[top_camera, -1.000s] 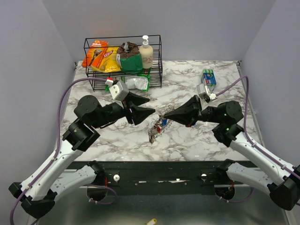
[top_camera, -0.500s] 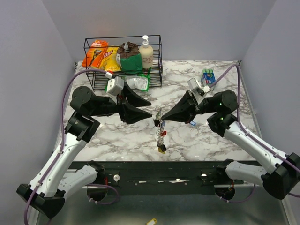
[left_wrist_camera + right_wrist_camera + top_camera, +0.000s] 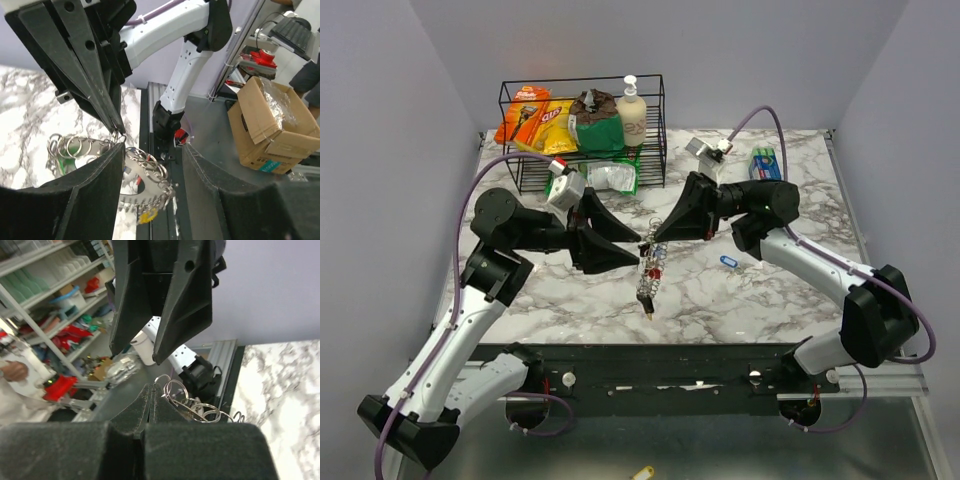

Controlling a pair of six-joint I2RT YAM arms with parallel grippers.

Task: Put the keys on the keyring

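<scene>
We read: right tool (image 3: pixel 656 238) clamped on keyring (image 3: pixel 142 160) — keys (image 3: pixel 647 284) hang straight down beneath. Left tool (image 3: pixel 640 250), jaws apart, faces bunch from left — nearer arm.

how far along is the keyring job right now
Mostly done: a bunch of keys hangs from the keyring, held aloft by the shut right gripper. The open left gripper faces it. Remaining: one blue-tagged key lying on the table.

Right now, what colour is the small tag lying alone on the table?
Blue; the tag shows best in the top view.
</scene>
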